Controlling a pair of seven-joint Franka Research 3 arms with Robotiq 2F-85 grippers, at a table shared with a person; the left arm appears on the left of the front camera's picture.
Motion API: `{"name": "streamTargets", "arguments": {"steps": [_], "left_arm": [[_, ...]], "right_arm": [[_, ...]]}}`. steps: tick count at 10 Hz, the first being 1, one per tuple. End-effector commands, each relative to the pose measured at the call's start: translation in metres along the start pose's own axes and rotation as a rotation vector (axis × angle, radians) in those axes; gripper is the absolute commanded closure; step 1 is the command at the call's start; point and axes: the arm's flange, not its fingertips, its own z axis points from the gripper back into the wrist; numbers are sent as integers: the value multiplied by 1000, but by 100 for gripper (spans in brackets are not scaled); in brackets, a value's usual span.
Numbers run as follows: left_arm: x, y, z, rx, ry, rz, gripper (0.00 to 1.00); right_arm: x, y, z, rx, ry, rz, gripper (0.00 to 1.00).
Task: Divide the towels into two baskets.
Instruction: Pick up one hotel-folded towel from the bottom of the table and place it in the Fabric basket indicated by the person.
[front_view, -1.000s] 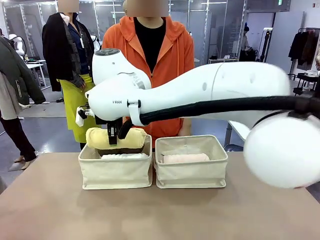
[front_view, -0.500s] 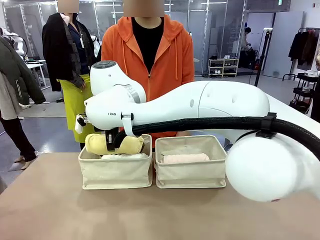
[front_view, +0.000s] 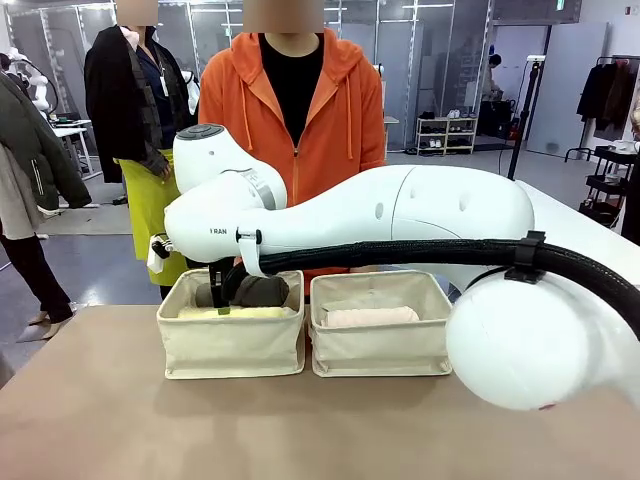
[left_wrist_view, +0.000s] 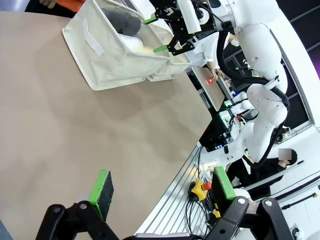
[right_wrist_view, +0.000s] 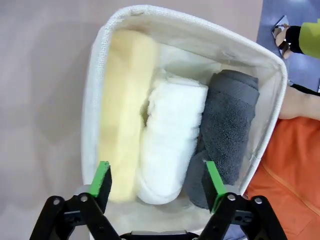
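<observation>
right pincer (right_wrist_view: 157, 179) now off yellow towel (right_wrist_view: 121, 110)

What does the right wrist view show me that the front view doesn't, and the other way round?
Right wrist view alone: the white towel lying between the pale yellow towel and the dark grey towel, and the right gripper with jaws open above them, holding nothing.
Front view alone: the second basket with the pale pink towel, and the person in orange behind.
Both: the left basket with yellow and grey towels inside.
</observation>
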Motion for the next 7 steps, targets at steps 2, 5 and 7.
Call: {"name": "streamTargets", "arguments": {"steps": [2, 5, 7], "left_arm": [[1, -3, 3, 7, -9, 9, 0], [1, -3, 3, 7, -9, 9, 0], [1, -3, 3, 7, -9, 9, 0]], "right_arm": [[8, -16, 11, -25, 3, -22, 0], [-2, -4, 7, -12, -8, -8, 0], [-2, -4, 7, -12, -8, -8, 0]]}}
